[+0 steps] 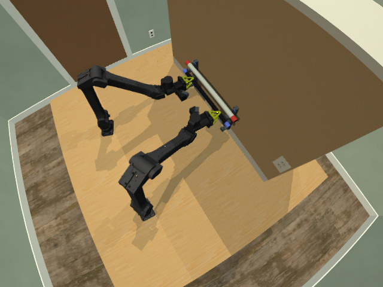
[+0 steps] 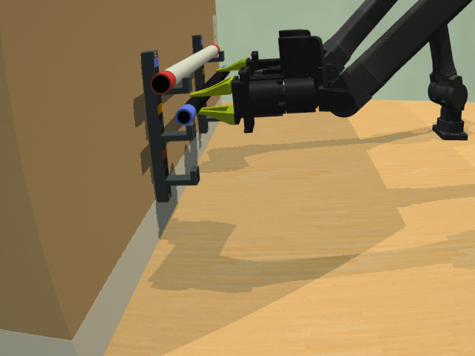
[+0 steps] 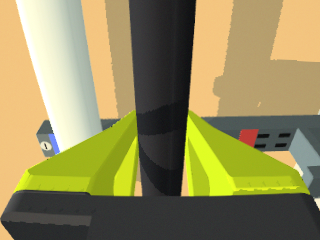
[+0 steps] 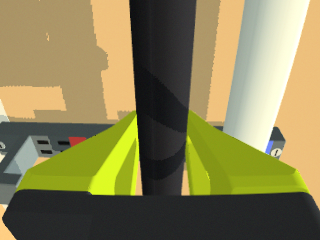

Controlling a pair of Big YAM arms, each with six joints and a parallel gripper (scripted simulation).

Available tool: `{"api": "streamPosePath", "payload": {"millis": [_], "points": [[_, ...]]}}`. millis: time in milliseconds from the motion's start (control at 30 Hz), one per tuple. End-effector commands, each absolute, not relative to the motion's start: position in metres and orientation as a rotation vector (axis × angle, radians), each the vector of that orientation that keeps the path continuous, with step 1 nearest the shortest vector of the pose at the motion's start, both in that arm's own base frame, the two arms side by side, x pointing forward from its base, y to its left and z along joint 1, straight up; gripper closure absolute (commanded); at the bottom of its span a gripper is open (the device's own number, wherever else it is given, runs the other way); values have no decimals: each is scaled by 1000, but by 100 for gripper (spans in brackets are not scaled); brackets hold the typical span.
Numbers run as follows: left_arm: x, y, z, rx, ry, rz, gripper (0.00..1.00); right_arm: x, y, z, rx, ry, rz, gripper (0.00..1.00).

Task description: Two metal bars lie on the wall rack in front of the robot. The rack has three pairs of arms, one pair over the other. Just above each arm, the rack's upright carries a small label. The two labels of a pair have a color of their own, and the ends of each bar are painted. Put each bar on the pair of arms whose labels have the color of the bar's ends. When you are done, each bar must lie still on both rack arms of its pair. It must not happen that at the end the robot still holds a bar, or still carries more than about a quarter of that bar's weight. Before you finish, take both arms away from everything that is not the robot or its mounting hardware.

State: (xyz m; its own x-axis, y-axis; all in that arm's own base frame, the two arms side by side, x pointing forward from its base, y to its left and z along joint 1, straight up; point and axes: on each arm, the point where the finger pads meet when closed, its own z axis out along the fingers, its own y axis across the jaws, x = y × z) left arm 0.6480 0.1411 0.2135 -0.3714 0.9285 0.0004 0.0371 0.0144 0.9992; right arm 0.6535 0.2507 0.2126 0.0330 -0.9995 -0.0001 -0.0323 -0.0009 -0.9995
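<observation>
A white bar with red ends (image 1: 210, 89) (image 2: 191, 64) (image 3: 60, 65) (image 4: 270, 65) lies on the top pair of rack arms, below the blue label (image 2: 155, 61). A black bar with blue ends (image 1: 204, 95) (image 2: 197, 102) (image 3: 162, 60) (image 4: 162, 60) is held level, just above the middle arms' upturned tips; the near middle arm (image 2: 174, 136) is under the yellow label (image 2: 160, 108). My left gripper (image 1: 192, 81) (image 3: 162, 120) is shut on the black bar near its near end in the exterior view. My right gripper (image 1: 219, 113) (image 4: 162, 120) is shut on it near the other end.
The bottom near rack arm (image 2: 178, 179) is empty, under the red label (image 2: 164, 153). The brown wall (image 1: 263, 77) (image 2: 96, 115) stands right behind the rack. The white bar sits close above and behind the black bar.
</observation>
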Motion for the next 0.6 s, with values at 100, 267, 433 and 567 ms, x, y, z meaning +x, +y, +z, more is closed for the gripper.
{"api": "streamPosePath", "payload": {"millis": [100,267,433,567], "points": [[668,157,239,979,1493,1489,100,678,251,252,-1172,1178,-1190,100],[672,159,239,979,1493,1489,100,682,251,252,-1172,1178,-1190,100],[676,161,239,979,1493,1489,100,687,251,252,-1172,1178,-1190,100],[678,161,239,979,1493,1489,100,689,251,252,-1172,1178,-1190,100]]}}
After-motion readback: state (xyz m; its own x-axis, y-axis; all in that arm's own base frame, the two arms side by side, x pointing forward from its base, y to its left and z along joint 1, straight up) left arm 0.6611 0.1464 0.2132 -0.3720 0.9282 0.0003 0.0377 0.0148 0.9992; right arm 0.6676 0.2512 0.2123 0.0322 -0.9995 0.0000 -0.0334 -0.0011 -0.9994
